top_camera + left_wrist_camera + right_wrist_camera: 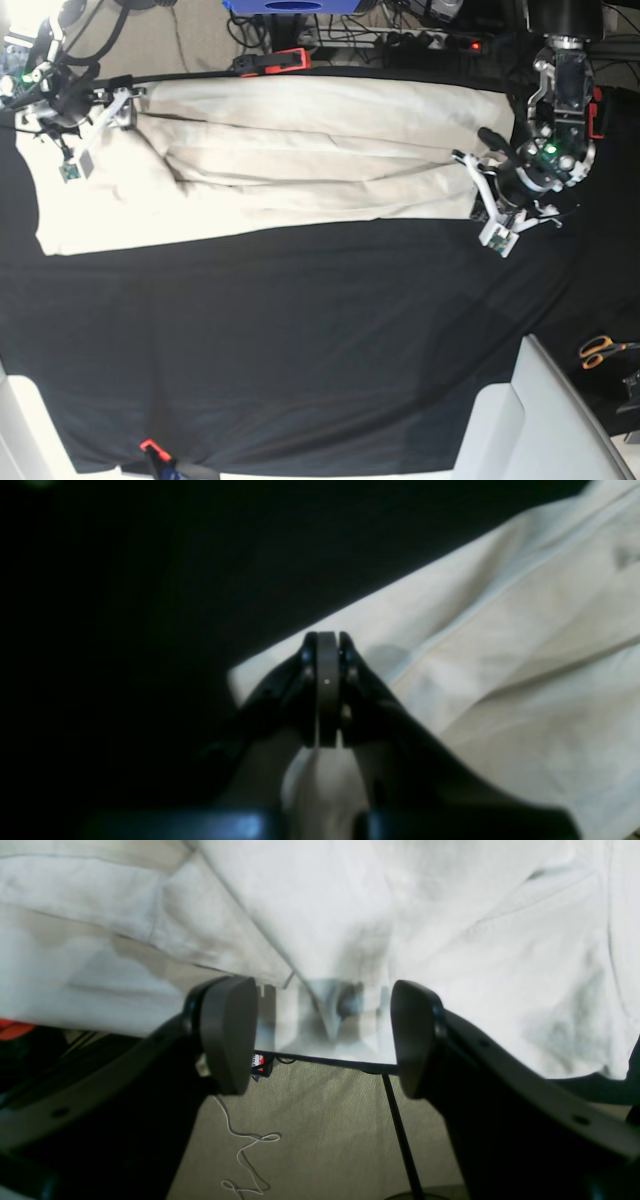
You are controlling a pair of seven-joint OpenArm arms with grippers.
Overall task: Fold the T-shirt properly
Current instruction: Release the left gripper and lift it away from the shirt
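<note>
Black cloth covered the counter (pixel 300 340); the shirt (pixel 300 160) lay toward twelve o'clock. Left tool (pixel 327 645) was clamped on its corner, right tool (pixel 324 1035) gaped empty at the far edge. Next, probably: right stays open, left slides a short way and opens.

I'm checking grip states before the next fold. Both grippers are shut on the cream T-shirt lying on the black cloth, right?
Only partly. The left gripper is shut on the T-shirt's edge, but the right gripper stands open, its fingers wide apart with nothing between them, as the right wrist view shows. The shirt does lie on the black cloth.
</note>
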